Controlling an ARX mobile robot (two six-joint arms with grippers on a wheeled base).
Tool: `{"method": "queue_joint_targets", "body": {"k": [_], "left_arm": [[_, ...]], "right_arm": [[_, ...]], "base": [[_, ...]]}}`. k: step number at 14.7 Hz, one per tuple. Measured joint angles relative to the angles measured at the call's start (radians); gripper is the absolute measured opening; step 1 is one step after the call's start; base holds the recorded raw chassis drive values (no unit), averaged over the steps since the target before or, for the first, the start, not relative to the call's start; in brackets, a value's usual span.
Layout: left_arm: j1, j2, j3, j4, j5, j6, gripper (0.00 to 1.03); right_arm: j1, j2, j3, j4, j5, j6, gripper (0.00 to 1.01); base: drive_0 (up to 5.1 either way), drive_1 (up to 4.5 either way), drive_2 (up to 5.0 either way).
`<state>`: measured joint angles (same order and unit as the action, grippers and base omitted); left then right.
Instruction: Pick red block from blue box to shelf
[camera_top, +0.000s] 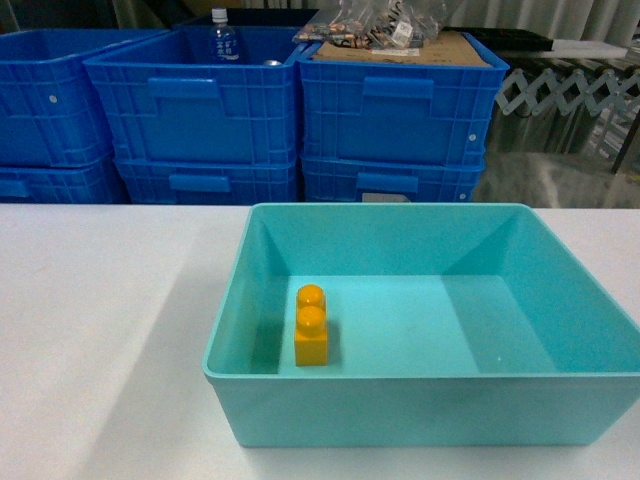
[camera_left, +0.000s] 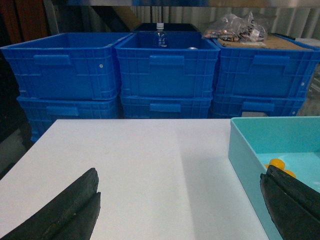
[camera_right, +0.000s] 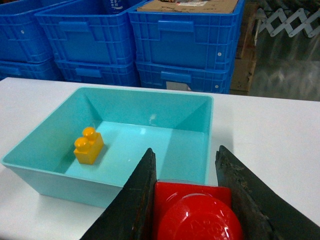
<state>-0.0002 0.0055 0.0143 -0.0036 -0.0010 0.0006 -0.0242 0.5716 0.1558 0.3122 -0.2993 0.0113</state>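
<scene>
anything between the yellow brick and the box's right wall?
Nothing: bare turquoise floor runs from the yellow brick to the blue box's right wall, per the head view. The right wrist view agrees.

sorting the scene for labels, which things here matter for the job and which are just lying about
Part of the job:
- red block, clamped in the right gripper
- blue box it came from

Just lying about:
- yellow-orange brick in the box
- dark blue crates behind the table
- bottle
- left gripper, open and empty
</scene>
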Motion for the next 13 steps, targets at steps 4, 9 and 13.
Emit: {"method": "queue_joint_targets", "body": {"k": [4, 9, 13], "left_arm": [[0.0, 0.0, 0.0, 0.0, 0.0, 0.0, 0.98], [0.0, 0.0, 0.0, 0.0, 0.0, 0.0, 0.98], [0.0, 0.0, 0.0, 0.0, 0.0, 0.0, 0.98]], "right_arm": [[-0.008, 0.003, 0.0, 0.021, 0.007, 0.008, 0.3], [-0.01, 0.004, 0.0, 0.021, 0.007, 0.015, 0.3], [-0.01, 0.003, 0.0, 0.021, 0.007, 0.015, 0.3]], "base": [[0.0, 0.0, 0.0], [0.0, 0.0, 0.0], [0.0, 0.0, 0.0]]}}
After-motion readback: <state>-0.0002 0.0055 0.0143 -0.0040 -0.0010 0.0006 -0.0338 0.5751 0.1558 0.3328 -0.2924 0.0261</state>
